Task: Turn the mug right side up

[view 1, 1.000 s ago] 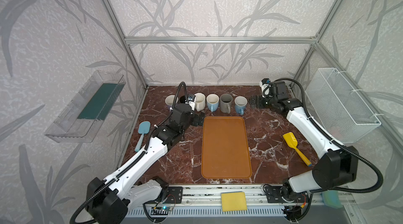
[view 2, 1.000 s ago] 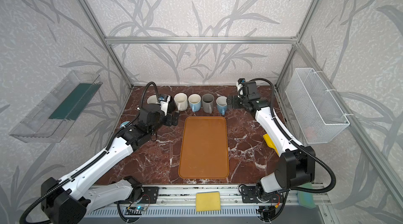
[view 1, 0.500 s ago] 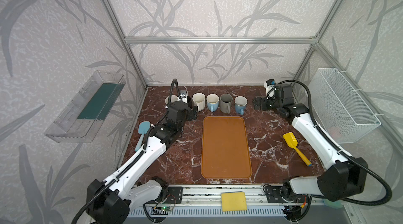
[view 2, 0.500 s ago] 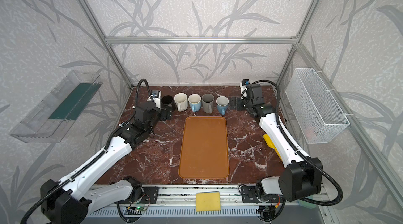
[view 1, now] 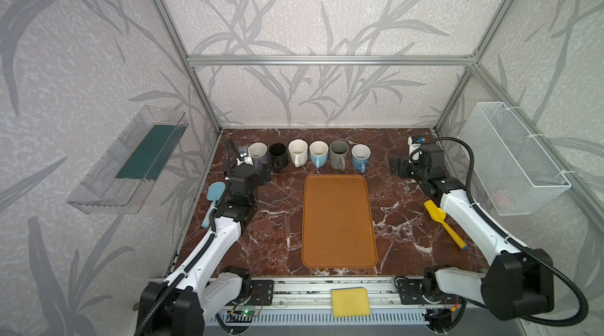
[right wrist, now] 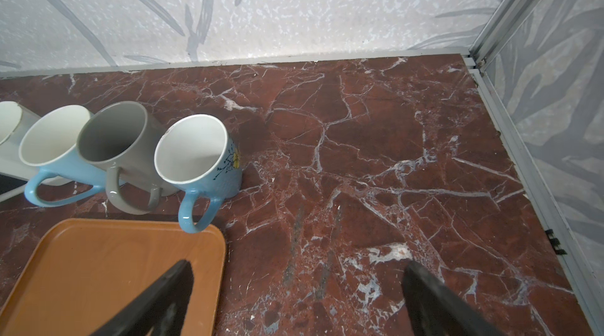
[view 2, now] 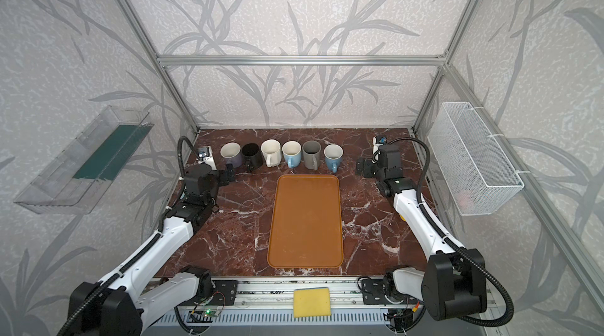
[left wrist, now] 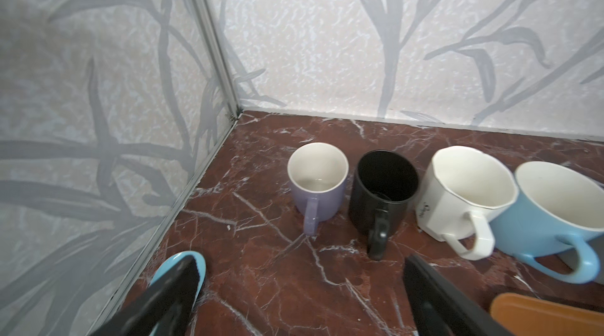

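While nothing is in either grip, this looks finished: on the marble tabletop (view 1: 277,220), behind the orange tray (view 1: 338,220), six mugs (view 1: 318,154) line the back edge, every one mouth up. The black mug (left wrist: 380,207) and purple mug (left wrist: 318,200) stand upright nearest the left end effector (left wrist: 299,269), which hangs just short of them, jaws wide apart. The right end effector (right wrist: 297,269), equally spread, sits off beside the blue mug (right wrist: 197,154). Left to do, I'd judge: nothing but retreat.

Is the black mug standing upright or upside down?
Upright: the black ceramic mug stands on its base on the red marble tabletop, open mouth facing up.
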